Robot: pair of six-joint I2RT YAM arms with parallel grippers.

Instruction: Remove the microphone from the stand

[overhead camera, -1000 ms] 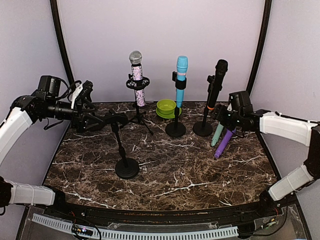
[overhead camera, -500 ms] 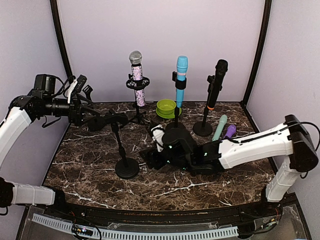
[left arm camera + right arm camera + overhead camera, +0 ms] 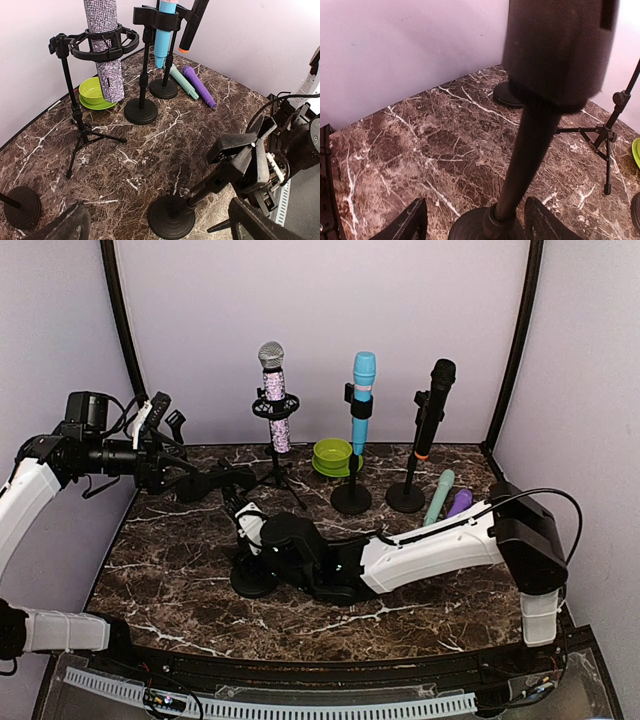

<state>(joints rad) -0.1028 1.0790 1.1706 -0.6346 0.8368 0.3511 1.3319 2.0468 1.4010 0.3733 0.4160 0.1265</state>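
Three perch clipped: glittery microphone (image 3: pixel 272 380), blue microphone (image 3: pixel 363 375), leaning black microphone (image 3: pixel 437 385).

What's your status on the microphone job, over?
Left tool open, hovering far left. Right tool open, straddling pole of front stand, not clamped. Sparkly microphone, blue microphone, black microphone all in back stands, untouched. Green bowl beside the blue one's stand.

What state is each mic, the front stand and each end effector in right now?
Glitter mic: upright in tripod mount.
Blue mic: upright, clipped.
Black mic: tilted, clipped.
Teal mic: lying on table.
Purple mic: lying beside teal mic.
Front stand: upright, clip looks empty.
Left end effector: open, empty.
Right end effector: open, straddling front stand's pole.
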